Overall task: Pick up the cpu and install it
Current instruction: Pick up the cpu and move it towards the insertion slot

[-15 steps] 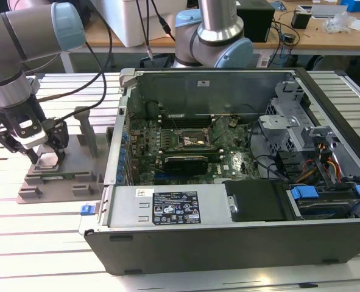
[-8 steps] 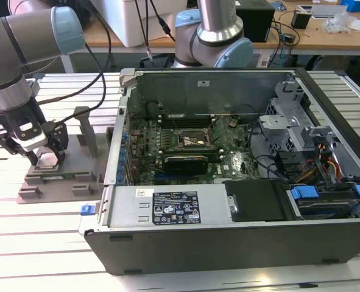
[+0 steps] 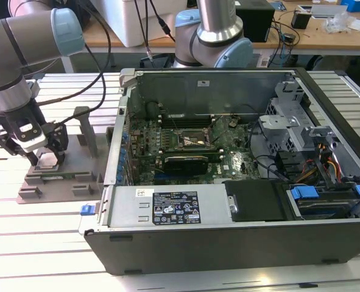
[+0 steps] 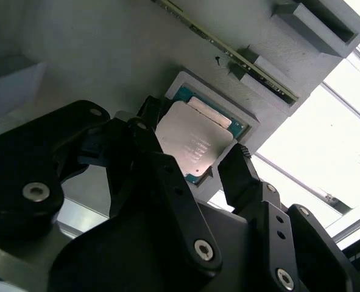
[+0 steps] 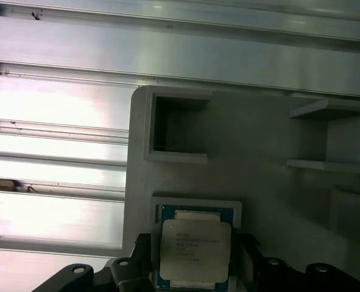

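The cpu (image 4: 195, 140) is being cradled in a shallow square recess of a grey moulded holder (image 5: 265, 146) and is not yet lifted. Everything is being carried by a table (image 3: 45, 243) of ribbed, pale aluminium slats. Behind it, a wooden desk (image 3: 314, 38) strewn with cables is being glimpsed at the edge of the room. The exterior view's right is being taken up by an open computer case (image 3: 228, 249) of dark sheet metal, lying on its side. A green motherboard (image 3: 234, 164) with its black-framed socket (image 3: 192, 141) is being housed within. Right beside the case, at the exterior view's left, the holder is being overhung by the gripper (image 3: 47, 159). In both wrist views the chip's matt silver lid and thin green rim are being flanked by the black fingers (image 5: 248, 260). These are being shown spread just wide enough to straddle it, one beside each edge; whether they touch it cannot be told.
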Robot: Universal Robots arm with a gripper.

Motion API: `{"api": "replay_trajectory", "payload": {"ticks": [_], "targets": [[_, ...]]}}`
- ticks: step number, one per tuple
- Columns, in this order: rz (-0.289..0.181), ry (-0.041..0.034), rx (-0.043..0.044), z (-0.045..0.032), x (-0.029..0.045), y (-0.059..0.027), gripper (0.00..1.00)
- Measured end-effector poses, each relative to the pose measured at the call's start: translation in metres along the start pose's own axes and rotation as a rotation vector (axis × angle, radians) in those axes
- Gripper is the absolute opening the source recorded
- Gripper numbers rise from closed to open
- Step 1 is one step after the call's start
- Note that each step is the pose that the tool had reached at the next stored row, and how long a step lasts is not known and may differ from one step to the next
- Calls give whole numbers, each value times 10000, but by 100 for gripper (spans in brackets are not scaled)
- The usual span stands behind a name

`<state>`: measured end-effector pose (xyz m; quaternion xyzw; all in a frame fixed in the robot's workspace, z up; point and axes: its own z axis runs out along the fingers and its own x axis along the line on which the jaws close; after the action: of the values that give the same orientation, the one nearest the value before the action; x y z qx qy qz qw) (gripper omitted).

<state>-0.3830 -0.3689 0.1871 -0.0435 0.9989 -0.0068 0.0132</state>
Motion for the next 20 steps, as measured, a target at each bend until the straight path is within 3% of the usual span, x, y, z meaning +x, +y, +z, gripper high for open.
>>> {"api": "replay_trajectory", "payload": {"ticks": [5,7,15,19,20], "targets": [[1,-1,-1,4,0,0,65],[1,-1,0,5,0,0,55],[0,-9,7,-2,-1,0,55],[0,-1,17,-122,-3,-1,55],[0,-1,20,-191,-5,-1,55]]}}
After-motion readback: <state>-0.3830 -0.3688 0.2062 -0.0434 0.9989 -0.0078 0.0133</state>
